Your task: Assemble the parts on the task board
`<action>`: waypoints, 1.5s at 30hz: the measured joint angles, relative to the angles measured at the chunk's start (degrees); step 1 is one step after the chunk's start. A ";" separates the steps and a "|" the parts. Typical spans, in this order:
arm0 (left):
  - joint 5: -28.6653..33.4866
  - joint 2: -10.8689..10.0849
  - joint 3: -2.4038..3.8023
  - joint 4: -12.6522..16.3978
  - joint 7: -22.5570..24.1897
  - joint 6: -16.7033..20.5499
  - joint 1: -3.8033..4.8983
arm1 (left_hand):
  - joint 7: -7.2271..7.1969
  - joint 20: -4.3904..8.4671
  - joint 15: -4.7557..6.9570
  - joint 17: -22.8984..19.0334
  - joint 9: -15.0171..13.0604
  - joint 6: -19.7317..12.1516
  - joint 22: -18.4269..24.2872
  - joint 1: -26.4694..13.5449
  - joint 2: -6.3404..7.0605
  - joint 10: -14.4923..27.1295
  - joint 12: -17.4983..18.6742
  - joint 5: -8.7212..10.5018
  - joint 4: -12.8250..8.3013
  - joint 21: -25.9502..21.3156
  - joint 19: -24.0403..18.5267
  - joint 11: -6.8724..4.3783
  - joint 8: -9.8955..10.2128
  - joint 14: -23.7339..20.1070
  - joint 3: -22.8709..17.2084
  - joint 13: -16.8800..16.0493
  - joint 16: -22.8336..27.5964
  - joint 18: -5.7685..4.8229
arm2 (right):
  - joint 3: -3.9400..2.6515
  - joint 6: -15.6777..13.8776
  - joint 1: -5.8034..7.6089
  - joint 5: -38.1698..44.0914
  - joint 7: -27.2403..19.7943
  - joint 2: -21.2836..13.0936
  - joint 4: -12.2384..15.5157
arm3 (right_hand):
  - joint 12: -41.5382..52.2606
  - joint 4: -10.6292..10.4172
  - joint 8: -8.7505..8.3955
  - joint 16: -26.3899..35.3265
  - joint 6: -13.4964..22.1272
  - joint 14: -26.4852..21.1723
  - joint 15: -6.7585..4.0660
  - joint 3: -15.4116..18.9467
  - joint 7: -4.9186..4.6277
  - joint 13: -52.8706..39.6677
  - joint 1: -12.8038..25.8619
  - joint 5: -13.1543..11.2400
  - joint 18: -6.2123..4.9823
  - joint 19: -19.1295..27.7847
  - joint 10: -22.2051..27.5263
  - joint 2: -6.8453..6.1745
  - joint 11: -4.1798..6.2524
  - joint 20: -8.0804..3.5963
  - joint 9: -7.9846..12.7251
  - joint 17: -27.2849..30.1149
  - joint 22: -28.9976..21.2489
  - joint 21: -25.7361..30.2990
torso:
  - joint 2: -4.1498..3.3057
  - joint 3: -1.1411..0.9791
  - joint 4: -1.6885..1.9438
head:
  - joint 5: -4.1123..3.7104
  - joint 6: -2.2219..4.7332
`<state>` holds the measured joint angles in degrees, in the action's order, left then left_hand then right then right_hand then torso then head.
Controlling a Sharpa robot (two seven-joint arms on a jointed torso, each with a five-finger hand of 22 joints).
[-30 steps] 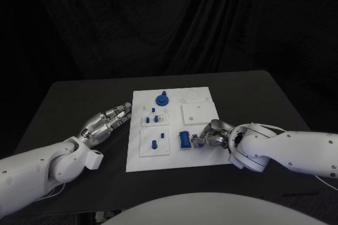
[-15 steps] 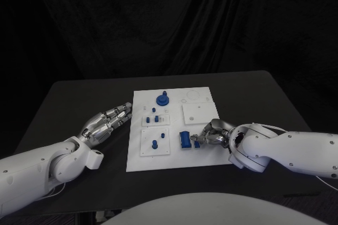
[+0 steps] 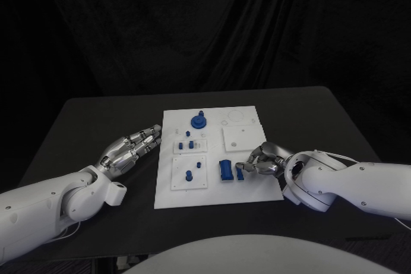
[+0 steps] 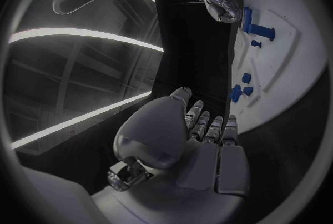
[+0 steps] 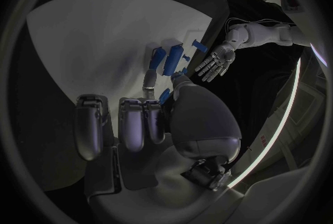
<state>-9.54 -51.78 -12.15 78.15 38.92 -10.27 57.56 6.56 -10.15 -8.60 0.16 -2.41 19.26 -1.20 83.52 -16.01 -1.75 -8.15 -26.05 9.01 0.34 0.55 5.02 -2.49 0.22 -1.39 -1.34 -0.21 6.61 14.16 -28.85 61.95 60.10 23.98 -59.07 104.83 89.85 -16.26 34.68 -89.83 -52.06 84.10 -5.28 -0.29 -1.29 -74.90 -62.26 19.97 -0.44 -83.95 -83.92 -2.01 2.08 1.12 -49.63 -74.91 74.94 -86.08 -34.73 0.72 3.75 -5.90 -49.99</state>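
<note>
The white task board [image 3: 209, 194] lies mid-table. A round blue part [image 3: 198, 121] stands at its far left corner, and small blue pegs [image 3: 186, 145] sit in the inset plates on its left side. A long blue block [image 3: 224, 169] stands near the board's middle. My right hand [image 3: 265, 161] is just right of the block and has a fingertip at a small blue part [image 3: 239, 173], close against it. In the right wrist view the small blue part [image 5: 165, 94] shows beside the thumb. My left hand [image 3: 130, 148] hovers over the table left of the board, fingers spread, holding nothing.
A square white inset plate [image 3: 240, 137] lies on the board's right half, beyond my right hand. The black table [image 3: 94, 116] runs wide on both sides of the board. In the left wrist view the board [image 4: 291, 40] lies ahead of my fingers [image 4: 208, 124].
My right arm has swung a little to the right and its hand has turned slightly, still at the blue block and the small part. The left hand has not moved.
</note>
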 measured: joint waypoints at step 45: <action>0.00 -0.05 0.00 -0.07 -0.05 -0.19 -0.19 | 0.21 0.00 0.00 0.02 -0.02 0.21 0.01 0.00 0.00 0.00 0.00 0.00 -0.08 0.00 0.00 0.00 0.00 0.00 -0.39 -0.05 0.00 0.00 | 0.03 4.43 -2.20 4.66 -0.93 -1.20 0.41 | 0.00 -0.32 6.25 0.00 1.22 -0.04 -0.86 5.66 0.82 -0.03 -5.58 -6.69 -0.01 -0.01 -0.22 4.16 1.00 -0.80 -5.75 0.00 -0.03 -0.68 | 0.01 0.00 -0.01 | 0.31 0.00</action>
<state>-9.54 -51.83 -12.15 78.08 38.87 -10.45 57.37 6.77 -10.15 -8.60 0.18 -2.43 19.46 -1.19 83.52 -16.01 -1.75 -8.15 -26.05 8.93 0.34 0.55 5.02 -2.49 0.22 -1.77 -1.38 -0.21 6.62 14.20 -24.42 59.76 64.75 23.06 -60.27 105.24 89.85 -16.58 40.93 -89.83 -50.84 84.06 -6.14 5.37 -0.47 -74.93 -67.83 13.28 -0.45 -83.96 -84.15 2.15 3.08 0.31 -55.38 -74.91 74.91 -86.76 -34.72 0.72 3.74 -5.59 -49.99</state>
